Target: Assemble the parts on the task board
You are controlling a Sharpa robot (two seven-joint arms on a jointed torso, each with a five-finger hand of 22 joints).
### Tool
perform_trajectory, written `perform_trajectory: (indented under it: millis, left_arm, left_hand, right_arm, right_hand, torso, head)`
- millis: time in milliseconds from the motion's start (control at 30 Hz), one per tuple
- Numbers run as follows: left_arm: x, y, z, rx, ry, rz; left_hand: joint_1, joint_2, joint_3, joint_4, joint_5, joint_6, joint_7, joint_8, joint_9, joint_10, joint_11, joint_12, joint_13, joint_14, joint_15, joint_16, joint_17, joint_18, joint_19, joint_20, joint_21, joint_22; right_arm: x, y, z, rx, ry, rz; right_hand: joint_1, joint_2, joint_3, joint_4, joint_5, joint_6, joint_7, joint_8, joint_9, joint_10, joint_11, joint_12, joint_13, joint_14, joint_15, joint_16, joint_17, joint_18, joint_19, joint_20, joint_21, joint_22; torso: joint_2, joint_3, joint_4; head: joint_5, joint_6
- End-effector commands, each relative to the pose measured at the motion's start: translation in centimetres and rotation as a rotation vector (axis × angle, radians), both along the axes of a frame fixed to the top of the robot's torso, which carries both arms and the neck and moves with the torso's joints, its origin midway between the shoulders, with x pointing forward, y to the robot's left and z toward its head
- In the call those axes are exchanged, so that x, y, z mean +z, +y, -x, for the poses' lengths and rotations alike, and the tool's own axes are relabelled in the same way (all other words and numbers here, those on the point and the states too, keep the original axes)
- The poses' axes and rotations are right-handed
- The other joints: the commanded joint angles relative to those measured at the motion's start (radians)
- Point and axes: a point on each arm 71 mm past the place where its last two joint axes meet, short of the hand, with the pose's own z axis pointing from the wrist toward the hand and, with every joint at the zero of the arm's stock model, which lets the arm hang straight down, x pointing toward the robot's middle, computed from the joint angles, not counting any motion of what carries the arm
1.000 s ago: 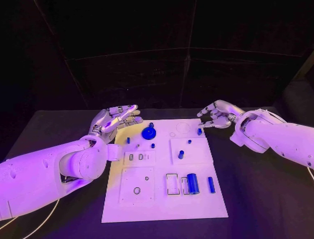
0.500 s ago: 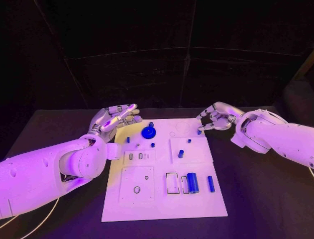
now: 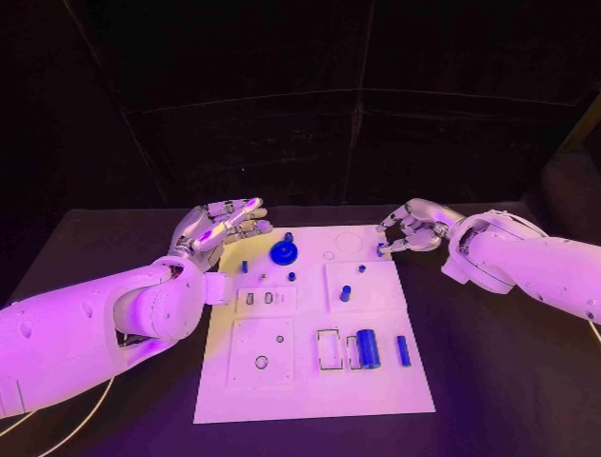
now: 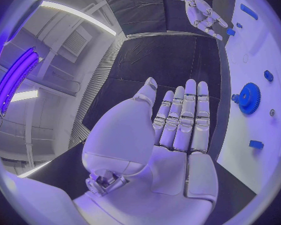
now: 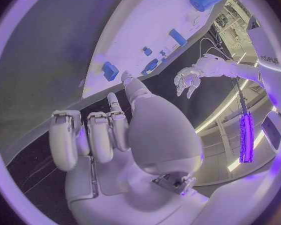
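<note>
Right hand (image 3: 412, 228) beside task board (image 3: 314, 381), empty

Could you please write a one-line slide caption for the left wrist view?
Left robot hand open, fingers straight, beside the task board with its blue gear.

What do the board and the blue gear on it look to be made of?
Board: probably rigid plastic or painted sheet, a matte white face with clean recessed cutouts and no glare. Gear: likely moulded or printed plastic, uniformly saturated blue with even teeth, seen best in the left wrist view; no metallic shine.
</note>
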Motion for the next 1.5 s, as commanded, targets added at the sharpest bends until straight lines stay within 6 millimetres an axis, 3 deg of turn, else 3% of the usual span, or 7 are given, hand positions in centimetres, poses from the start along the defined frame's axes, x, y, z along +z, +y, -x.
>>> perform_trajectory:
  millis: [33, 500, 1067, 1500]
  left_arm:
    - [0.1, -0.2, 0.0, -0.014, -0.009, 0.007]
    - [0.1, -0.1, -0.1, -0.011, -0.007, 0.005]
    - [0.1, -0.1, -0.1, -0.01, -0.006, 0.004]
    - [0.0, 0.0, -0.1, -0.009, -0.005, 0.003]
  left_hand:
    - [-0.005, 0.004, -0.004, -0.003, 0.001, 0.0, 0.001, -0.004, 0.0, 0.0, -0.001, -0.003, 0.0, 0.006, 0.002, -0.005, 0.001, 0.014, 0.007, 0.003, -0.006, -0.001]
    - [-0.005, 0.004, -0.004, -0.003, 0.001, 0.0, 0.001, -0.004, 0.0, 0.0, -0.001, -0.003, 0.0, 0.006, 0.002, -0.005, 0.001, 0.014, 0.007, 0.003, -0.006, -0.001]
    - [-0.005, 0.004, -0.004, -0.003, 0.001, 0.0, 0.001, -0.004, 0.0, 0.0, -0.001, -0.003, 0.0, 0.006, 0.002, -0.005, 0.001, 0.014, 0.007, 0.003, -0.006, -0.001]
    - [-0.002, 0.006, -0.003, -0.006, 0.001, 0.0, 0.001, -0.004, 0.0, 0.001, -0.002, -0.004, 0.0, 0.007, 0.002, -0.007, 0.002, 0.014, 0.008, 0.003, -0.007, -0.002]
  right_arm:
    - [-0.2, 0.0, -0.1, -0.004, 0.011, 0.036]
    - [-1.2, 0.0, 0.2, -0.011, 0.031, 0.064]
    - [-1.4, 0.1, 0.0, -0.03, 0.035, 0.071]
    - [-1.6, 0.4, 0.0, -0.021, 0.043, 0.071]
  right_hand:
    - [0.003, 0.015, -0.004, -0.003, -0.006, 0.011, 0.001, 0.006, 0.002, 0.056, -0.003, 0.005, 0.195, 0.082, 0.0, 0.006, 0.176, -0.004, 0.042, -0.001, -0.002, 0.185]
    - [0.006, 0.026, -0.005, -0.008, -0.01, 0.028, -0.002, 0.014, 0.004, 0.059, -0.005, 0.008, 0.198, 0.082, -0.002, 0.006, 0.176, -0.004, 0.043, -0.002, -0.002, 0.187]
    - [-0.001, 0.08, 0.018, -0.004, -0.028, 0.085, -0.012, 0.035, 0.007, 0.065, -0.014, 0.017, 0.205, 0.082, -0.009, 0.006, 0.177, -0.005, 0.046, -0.008, -0.001, 0.191]
    - [-0.001, 0.075, 0.021, -0.011, -0.039, 0.092, -0.015, 0.034, 0.004, 0.065, -0.018, 0.017, 0.205, 0.083, -0.013, 0.007, 0.179, -0.005, 0.047, -0.012, 0.0, 0.192]
  torso:
    - [0.0, 0.0001, 0.0018]
    - [-0.001, -0.0002, 0.0011]
    - [-0.001, 0.0002, 0.001]
    - [-0.001, 0.0005, 0.0009]
  head:
    - [-0.001, -0.001]
    - [0.001, -0.002]
    - [-0.001, -0.003]
    - [0.0, -0.005]
